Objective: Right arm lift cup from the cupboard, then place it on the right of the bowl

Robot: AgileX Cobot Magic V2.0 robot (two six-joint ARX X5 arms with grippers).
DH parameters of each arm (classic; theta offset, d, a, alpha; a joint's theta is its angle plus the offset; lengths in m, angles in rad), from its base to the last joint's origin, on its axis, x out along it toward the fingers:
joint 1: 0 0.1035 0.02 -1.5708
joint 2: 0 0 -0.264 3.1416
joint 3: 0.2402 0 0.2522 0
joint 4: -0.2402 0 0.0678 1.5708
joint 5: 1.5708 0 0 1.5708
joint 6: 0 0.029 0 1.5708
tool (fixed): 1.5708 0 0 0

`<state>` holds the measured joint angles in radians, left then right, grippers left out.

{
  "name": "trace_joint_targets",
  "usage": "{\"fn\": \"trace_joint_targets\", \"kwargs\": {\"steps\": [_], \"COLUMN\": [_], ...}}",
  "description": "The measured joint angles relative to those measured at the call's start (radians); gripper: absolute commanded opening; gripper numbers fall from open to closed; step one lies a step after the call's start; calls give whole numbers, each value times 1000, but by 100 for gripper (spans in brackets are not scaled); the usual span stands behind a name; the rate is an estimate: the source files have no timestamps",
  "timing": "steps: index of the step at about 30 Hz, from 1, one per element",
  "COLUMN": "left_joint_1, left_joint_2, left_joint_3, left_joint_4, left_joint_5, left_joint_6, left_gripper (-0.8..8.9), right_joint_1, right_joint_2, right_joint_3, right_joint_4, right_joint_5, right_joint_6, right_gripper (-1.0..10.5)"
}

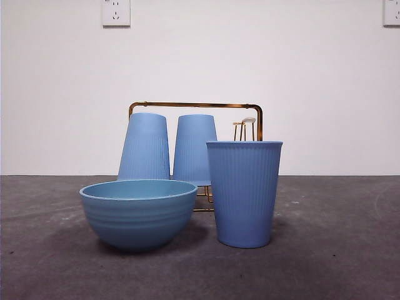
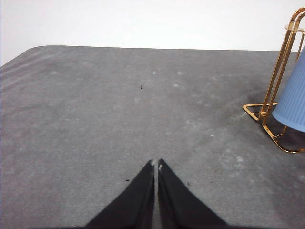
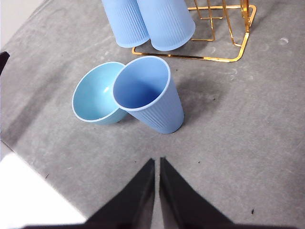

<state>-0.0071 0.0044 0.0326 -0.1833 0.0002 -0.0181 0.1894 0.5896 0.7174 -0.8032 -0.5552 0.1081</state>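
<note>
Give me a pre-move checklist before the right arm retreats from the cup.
1. Cup upright on the table: ok.
2. Cup to the right of the bowl: ok.
3. Gap between cup and bowl: cannot tell; the right wrist view overlaps them.
4. Right gripper clear of the cup, jaws shut: ok.
5. Two other cups inverted on the cupboard: ok.
6. Left gripper away from the cupboard, jaws shut: ok.

Grey table (image 1: 350,250) — white wall (image 1: 250,56) behind, with two sockets (image 1: 116,12) high up.
</note>
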Motion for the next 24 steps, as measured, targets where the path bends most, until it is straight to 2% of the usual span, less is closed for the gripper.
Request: {"fn": "trace_joint_targets", "kwargs": {"steps": [6, 8, 10, 13, 16, 20, 22, 24], "left_joint_1": [0, 0, 0, 0, 0, 0, 0, 0], "left_joint_2": [0, 0, 0, 0, 0, 0, 0, 0], "left_joint_3": [0, 0, 0, 0, 0, 0, 0, 0], "left_joint_4": [0, 0, 0, 0, 0, 0, 0, 0], "left_joint_5": [0, 0, 0, 0, 0, 0, 0, 0], "left_joint_6": [0, 0, 0, 0, 0, 0, 0, 0], "left_gripper": [11, 10, 11, 10, 11, 11, 10, 11], "right_joint_1": [-6, -23, -48, -82, -101, -126, -135, -141], "right_joint_2": [-66, -106, -124, -150, -212, -330, -389, -436], "right_joint_3": [0, 0, -3, -66, -196, -399, -486, -561], "right_joint_4": [2, 27, 71, 209, 385, 684, 760, 761], "right_joint_5": [22, 93, 199, 336, 381, 462, 500, 536], "right_joint_6": [-7, -35, -72, -137, -185, -209, -209, -210], "right_gripper": [19, 19, 19, 19, 19, 19, 19, 19]}}
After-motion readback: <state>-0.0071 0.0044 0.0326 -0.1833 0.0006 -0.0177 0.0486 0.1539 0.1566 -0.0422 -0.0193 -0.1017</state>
